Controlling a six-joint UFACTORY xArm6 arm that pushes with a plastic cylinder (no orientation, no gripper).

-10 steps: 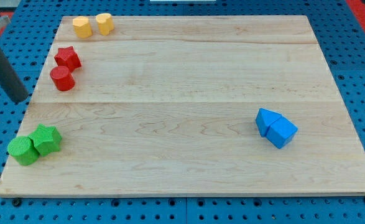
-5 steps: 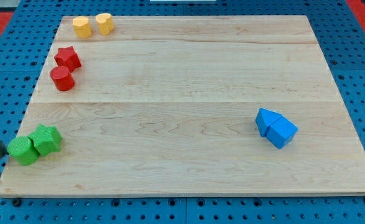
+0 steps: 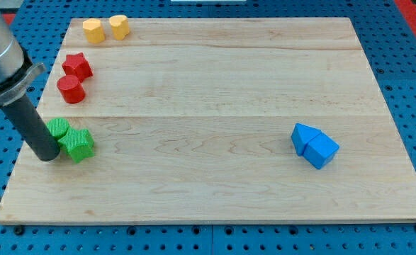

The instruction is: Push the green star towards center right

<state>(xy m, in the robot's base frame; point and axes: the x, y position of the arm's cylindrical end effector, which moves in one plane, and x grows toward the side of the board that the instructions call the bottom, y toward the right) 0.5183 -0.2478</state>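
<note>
1. My tip (image 3: 49,157) sits on the wooden bench (image 3: 215,184) at the left side, near the left edge, with the dark rod rising up and to the left from it.
2. The green star (image 3: 77,144) lies just right of my tip, touching it or very nearly so; I cannot tell which.
3. A green cylinder (image 3: 58,128) sits just behind the star, slightly to its left, touching it and right against the rod.
4. The star is thus in the left part of the bench, a little nearer than the middle, well apart from the centre right.
5. There are no fingers on this arm, only the straight rod, so it has hold of nothing; it is merely pushing the green pair.
6. A red star (image 3: 76,66) and a red cylinder (image 3: 71,89) stand farther back along the left side, just beside each other and apart from the green blocks.
7. Two yellow blocks sit at the far left corner: a yellow heart-like block (image 3: 92,30) and a yellow block (image 3: 119,27) whose shape I cannot make out, side by side.
8. Two blue blocks are pressed together at the right, slightly nearer than centre: a blue block (image 3: 305,137) on the left and a blue cube-like block (image 3: 322,150) on the right.
</note>
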